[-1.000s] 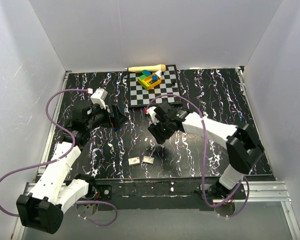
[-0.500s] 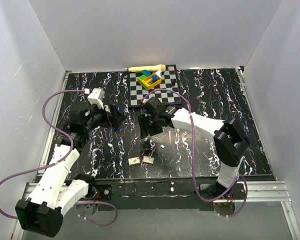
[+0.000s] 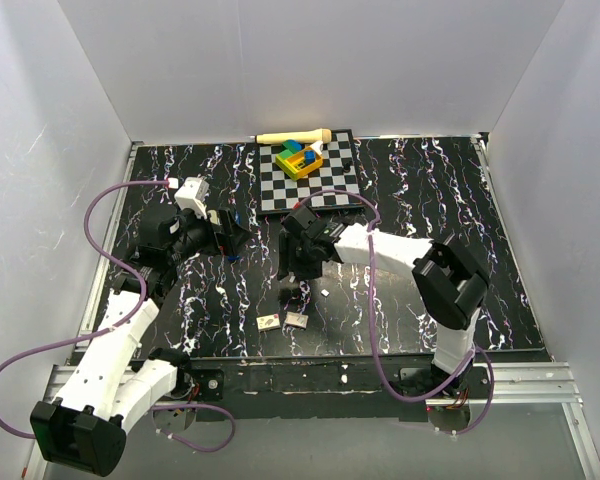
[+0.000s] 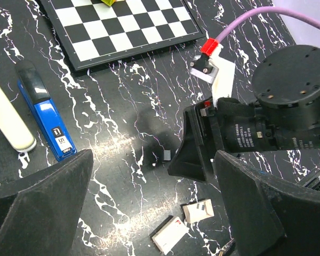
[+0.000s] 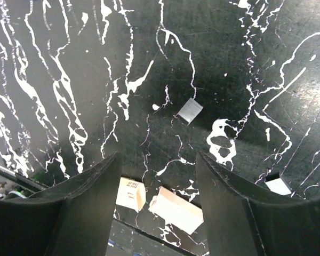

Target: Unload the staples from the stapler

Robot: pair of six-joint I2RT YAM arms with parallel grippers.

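Observation:
The blue stapler [image 4: 47, 121] lies flat on the black marbled table, seen at the left of the left wrist view, its dark end toward the chessboard. My left gripper [image 3: 230, 238] [image 4: 153, 160] is open and empty, hovering to the right of the stapler. In the top view the stapler is mostly hidden by it. A short grey strip of staples [image 4: 166, 154] [image 5: 190, 110] lies loose on the table. My right gripper [image 3: 298, 268] [image 5: 156, 156] is open and empty, low over the table right beside that strip.
Two small white staple boxes [image 3: 269, 322] [image 3: 296, 320] [image 4: 198, 210] [image 5: 176, 209] lie toward the near edge. A white oblong object [image 4: 9, 124] lies left of the stapler. A chessboard [image 3: 330, 185] with toy blocks [image 3: 300, 158] and a wooden stick [image 3: 292, 136] are at the back.
My right gripper has turned and shifted a little left to the spot by the staple strip. The left arm shifted only slightly.

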